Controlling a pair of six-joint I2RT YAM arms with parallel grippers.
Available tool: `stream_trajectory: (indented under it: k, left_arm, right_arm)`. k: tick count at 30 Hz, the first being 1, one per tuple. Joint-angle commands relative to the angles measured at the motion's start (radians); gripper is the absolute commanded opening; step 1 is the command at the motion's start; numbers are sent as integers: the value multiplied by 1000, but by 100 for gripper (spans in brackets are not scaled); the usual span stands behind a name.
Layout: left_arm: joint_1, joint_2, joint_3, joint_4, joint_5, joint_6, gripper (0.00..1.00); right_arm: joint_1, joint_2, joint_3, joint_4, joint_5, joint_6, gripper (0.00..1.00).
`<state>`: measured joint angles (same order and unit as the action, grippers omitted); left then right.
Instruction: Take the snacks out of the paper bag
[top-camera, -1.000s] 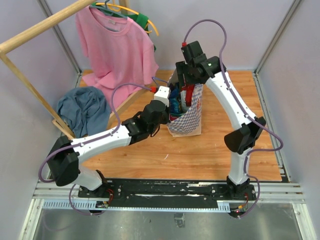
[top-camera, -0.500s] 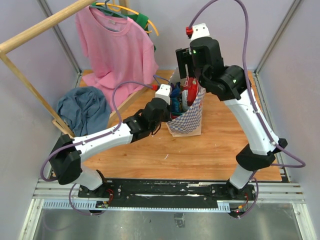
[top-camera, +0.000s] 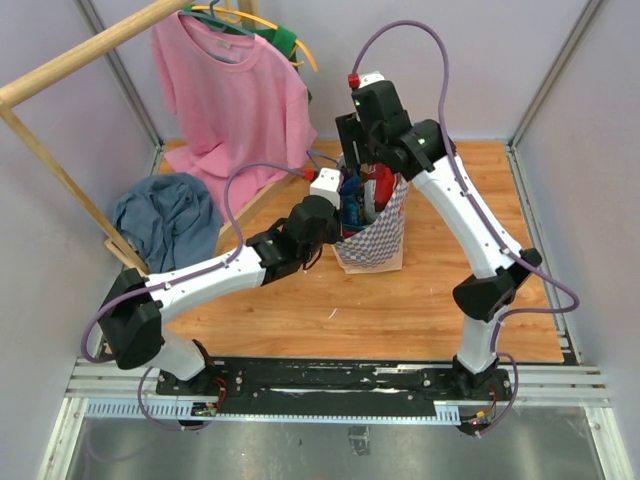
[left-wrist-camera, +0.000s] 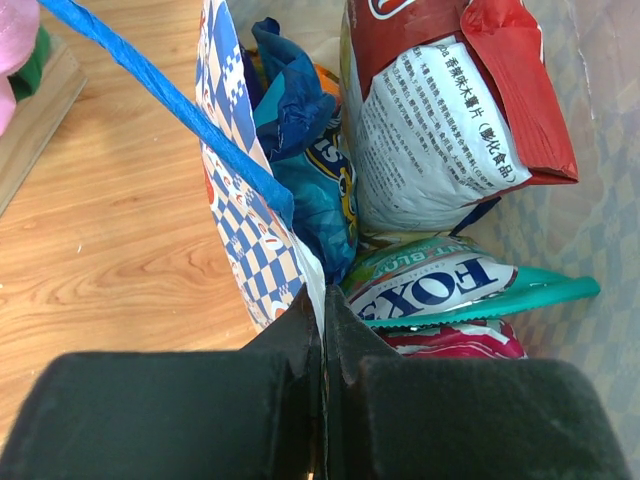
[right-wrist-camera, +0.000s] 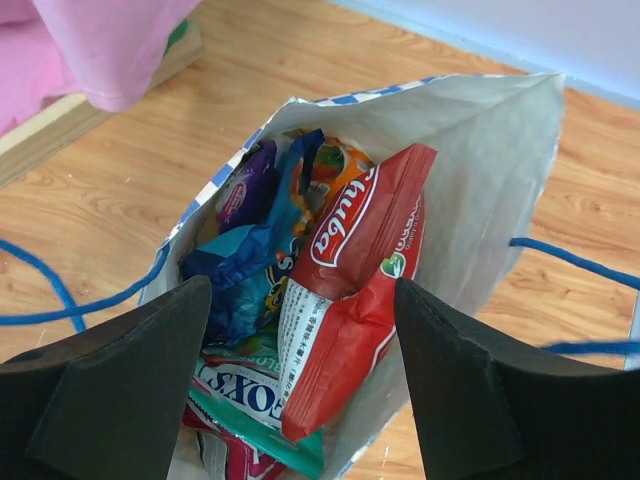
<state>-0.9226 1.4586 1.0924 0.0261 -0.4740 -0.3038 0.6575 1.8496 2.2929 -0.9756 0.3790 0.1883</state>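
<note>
The right end effector (right-wrist-camera: 300, 300) hangs over the mouth of the paper bag (top-camera: 375, 240) with its fingers spread wide and nothing between them. Directly below it stands the red-and-white chip packet (right-wrist-camera: 360, 250), upright against the bag's right wall. Half a second ago this arm had risen well above the bag. Now it has dropped back down over the opening, though still a little higher than it was a second ago. It went up and came back carrying nothing, so I'd say this is another approach rather than a lift.

The left end effector (left-wrist-camera: 322, 310) has not moved. It is closed on the near rim of the bag, pinching the checkered paper just below the blue cord handle (left-wrist-camera: 150, 85) and holding the mouth open.

The snacks are all inside: a crumpled blue bag (right-wrist-camera: 245, 270) and a purple packet (right-wrist-camera: 245, 185) on the left, and a teal packet (left-wrist-camera: 450, 285) lying flat under the chips. None lies on the bench (top-camera: 420, 300), so the unloading looks not yet begun. The chip packet stands tallest and seems the likeliest first pick. The pink T-shirt (top-camera: 235, 90) hangs well apart at the back.
</note>
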Motion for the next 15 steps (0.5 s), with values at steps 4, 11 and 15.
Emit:
stream_trajectory:
  k: [4, 11, 15]
  left_arm:
    - [2, -31, 1, 94, 6, -14, 1]
    - [2, -61, -82, 163, 64, -43, 1]
    - [2, -97, -126, 209, 76, -29, 1]
  right_arm:
    - [-63, 2, -69, -47, -32, 83, 72]
    - [-72, -50, -198, 2, -19, 110, 72]
    - [-72, -51, -238, 13, -4, 111, 73]
